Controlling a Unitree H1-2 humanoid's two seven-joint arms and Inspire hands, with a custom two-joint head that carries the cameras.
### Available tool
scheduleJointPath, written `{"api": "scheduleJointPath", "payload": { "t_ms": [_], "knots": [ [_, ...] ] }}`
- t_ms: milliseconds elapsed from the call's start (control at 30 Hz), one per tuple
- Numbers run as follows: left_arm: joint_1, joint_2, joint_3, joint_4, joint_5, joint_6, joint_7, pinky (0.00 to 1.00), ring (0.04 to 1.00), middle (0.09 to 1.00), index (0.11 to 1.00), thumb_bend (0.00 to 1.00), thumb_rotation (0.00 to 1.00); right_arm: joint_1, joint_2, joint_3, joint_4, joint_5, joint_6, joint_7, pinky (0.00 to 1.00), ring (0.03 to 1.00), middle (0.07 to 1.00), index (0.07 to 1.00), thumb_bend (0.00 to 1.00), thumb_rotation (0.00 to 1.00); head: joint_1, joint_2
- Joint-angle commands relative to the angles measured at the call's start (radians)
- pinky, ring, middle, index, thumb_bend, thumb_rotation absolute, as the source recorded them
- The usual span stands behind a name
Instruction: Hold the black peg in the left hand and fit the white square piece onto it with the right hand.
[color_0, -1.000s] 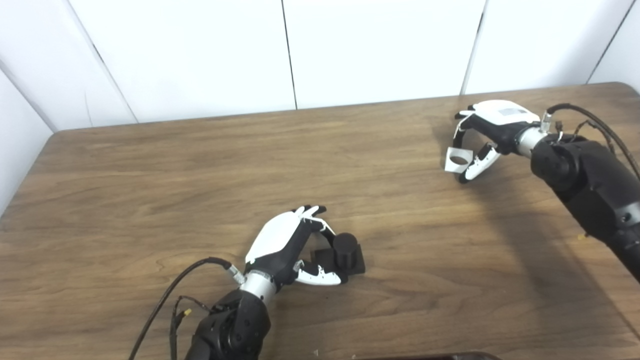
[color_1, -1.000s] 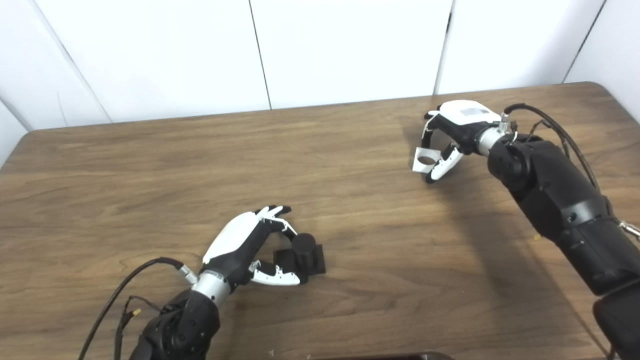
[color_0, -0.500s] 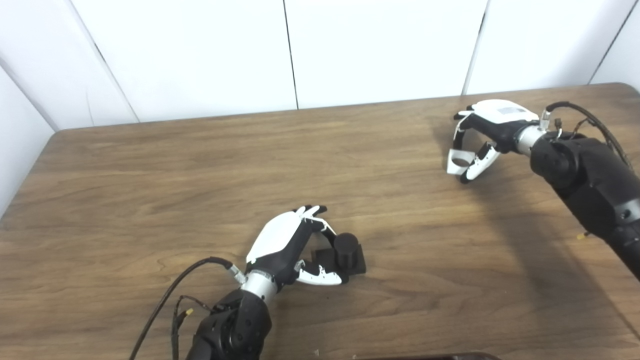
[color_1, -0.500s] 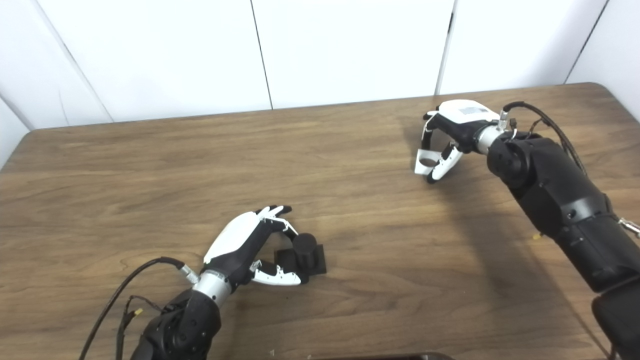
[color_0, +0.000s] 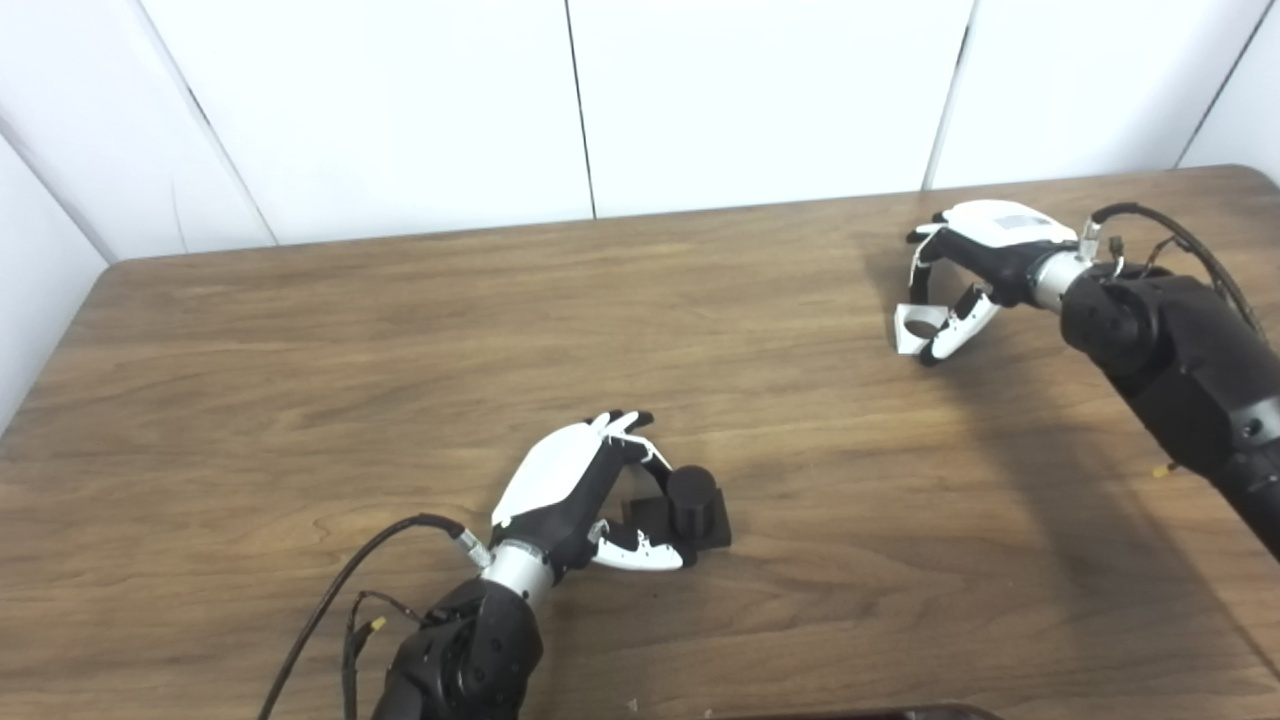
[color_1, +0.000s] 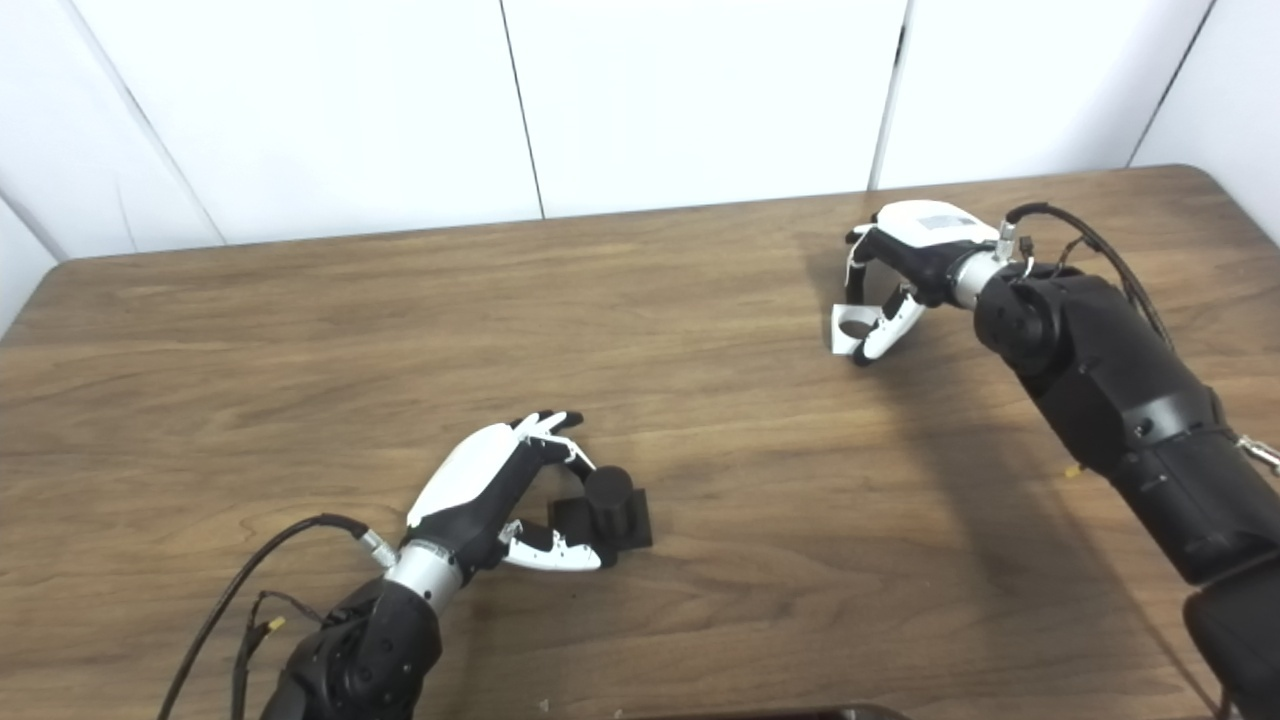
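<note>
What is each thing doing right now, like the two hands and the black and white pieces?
left hand: curled around the black peg, on the table.
black peg: upright on its square base.
right hand: pinching the white square piece.
white square piece: tilted in the fingers, far from the peg.
table: bearing the peg.

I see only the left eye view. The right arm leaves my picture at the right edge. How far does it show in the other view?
Observer: The right eye view follows the right arm down to the bottom right corner, where a further black segment begins.
Operator: And the right side of the table?
Observer: There the table shows more of its right edge, running on below the rounded far corner.
</note>
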Motion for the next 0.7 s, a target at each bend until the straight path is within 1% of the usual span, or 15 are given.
{"api": "scheduleJointPath", "payload": {
  "t_ms": [0, 433, 533, 667],
  "knots": [
    [0.01, 0.017, 0.004, 0.024, 0.019, 0.02, -0.019, 1.0, 1.0, 0.955, 0.49, 0.5, 0.08, 0.005, -0.019, 0.007, 0.016, -0.034, 0.029, 0.017, 1.0, 1.0, 0.923, 0.49, 0.52, 0.14, -0.003, 0.002],
    [0.008, 0.014, 0.0, 0.031, 0.016, 0.02, -0.009, 1.0, 1.0, 0.954, 0.49, 0.5, 0.08, 0.006, -0.025, 0.0, 0.016, -0.03, 0.027, 0.016, 1.0, 1.0, 0.924, 0.49, 0.52, 0.14, 0.006, 0.0],
    [0.011, 0.011, 0.006, 0.03, 0.022, 0.021, -0.018, 1.0, 1.0, 0.956, 0.49, 0.5, 0.08, 0.01, -0.024, -0.009, 0.006, -0.026, 0.027, 0.008, 1.0, 1.0, 0.923, 0.49, 0.52, 0.14, 0.007, 0.001],
    [0.012, 0.011, 0.008, 0.029, 0.021, 0.021, -0.017, 1.0, 1.0, 0.956, 0.491, 0.5, 0.08, 0.014, -0.029, -0.018, -0.038, -0.024, 0.034, 0.022, 1.0, 1.0, 0.925, 0.49, 0.52, 0.14, 0.007, -0.002]
  ]
}}
